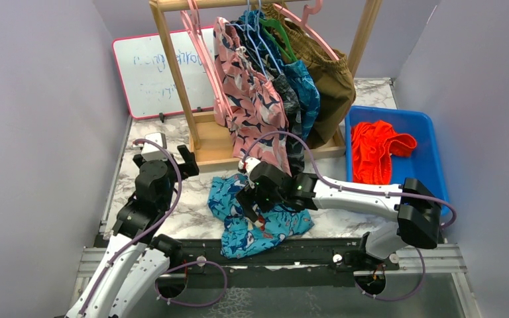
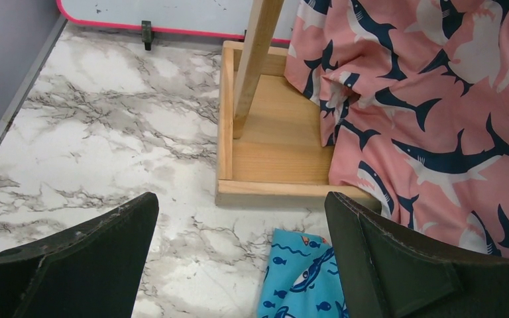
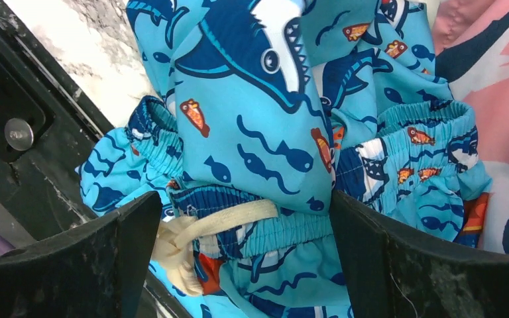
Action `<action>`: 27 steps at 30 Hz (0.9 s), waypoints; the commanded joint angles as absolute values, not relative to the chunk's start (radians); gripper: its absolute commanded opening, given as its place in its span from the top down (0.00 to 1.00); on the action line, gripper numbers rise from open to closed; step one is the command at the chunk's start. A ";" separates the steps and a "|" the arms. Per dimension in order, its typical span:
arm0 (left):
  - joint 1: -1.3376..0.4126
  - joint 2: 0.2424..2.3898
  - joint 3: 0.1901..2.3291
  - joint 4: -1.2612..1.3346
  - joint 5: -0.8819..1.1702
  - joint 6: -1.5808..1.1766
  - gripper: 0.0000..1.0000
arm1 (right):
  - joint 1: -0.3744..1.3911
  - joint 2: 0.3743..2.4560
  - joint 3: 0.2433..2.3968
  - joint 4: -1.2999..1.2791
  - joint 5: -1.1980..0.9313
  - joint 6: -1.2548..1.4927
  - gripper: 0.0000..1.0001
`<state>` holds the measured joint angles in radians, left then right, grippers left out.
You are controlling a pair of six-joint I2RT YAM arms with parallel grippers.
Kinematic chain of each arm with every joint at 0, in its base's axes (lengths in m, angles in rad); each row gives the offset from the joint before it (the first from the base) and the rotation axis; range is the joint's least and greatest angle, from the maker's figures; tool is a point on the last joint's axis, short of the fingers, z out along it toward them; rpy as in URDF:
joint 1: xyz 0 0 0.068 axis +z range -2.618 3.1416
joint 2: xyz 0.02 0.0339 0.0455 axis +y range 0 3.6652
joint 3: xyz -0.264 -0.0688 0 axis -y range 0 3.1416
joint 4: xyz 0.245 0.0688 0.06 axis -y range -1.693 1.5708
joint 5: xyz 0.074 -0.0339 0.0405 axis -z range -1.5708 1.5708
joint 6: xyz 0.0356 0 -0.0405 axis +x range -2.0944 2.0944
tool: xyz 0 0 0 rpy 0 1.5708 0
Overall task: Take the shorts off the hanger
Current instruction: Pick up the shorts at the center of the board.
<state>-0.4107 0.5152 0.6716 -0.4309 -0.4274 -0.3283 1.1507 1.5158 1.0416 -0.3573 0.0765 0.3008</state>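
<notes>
Here, lilac walls (image 1: 40, 99) flank a marble-look table (image 2: 106, 132); the whiteboard (image 1: 149, 73) writing is unreadable. Left gripper (image 2: 238, 218) gapes empty; right gripper (image 3: 245, 205) gapes astride shark-print shorts (image 3: 238, 99).

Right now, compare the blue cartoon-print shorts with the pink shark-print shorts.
The blue shorts lie on the table; the pink shorts hang on the rack. The blue shorts mix sharks with small fish; the pink shorts show sharks only. The open right tool straddles the blue shorts, not the pink shorts. Both are shark-printed.

Room left, clutter right.
Ahead-left of left gripper (image 2: 240, 205), bare marble table (image 2: 106, 132); dead ahead, wooden rack base (image 2: 272, 152); ahead-right, pink shorts (image 2: 437, 119). Under right gripper (image 3: 245, 199), blue cartoon shorts (image 3: 258, 99); leftward, black rail (image 3: 33, 165).
</notes>
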 commanded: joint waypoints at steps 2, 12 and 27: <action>-0.395 0.534 0.665 -0.399 -0.384 -0.316 0.01 | 1.155 1.500 1.061 -0.429 0.129 0.374 0.00; -0.375 0.540 0.664 -0.396 -0.377 -0.313 0.01 | 1.188 1.705 1.083 -0.496 0.155 0.321 0.00; -0.367 0.498 0.663 -0.398 -0.412 -0.318 0.01 | 1.250 1.718 0.964 -0.357 0.175 0.445 0.97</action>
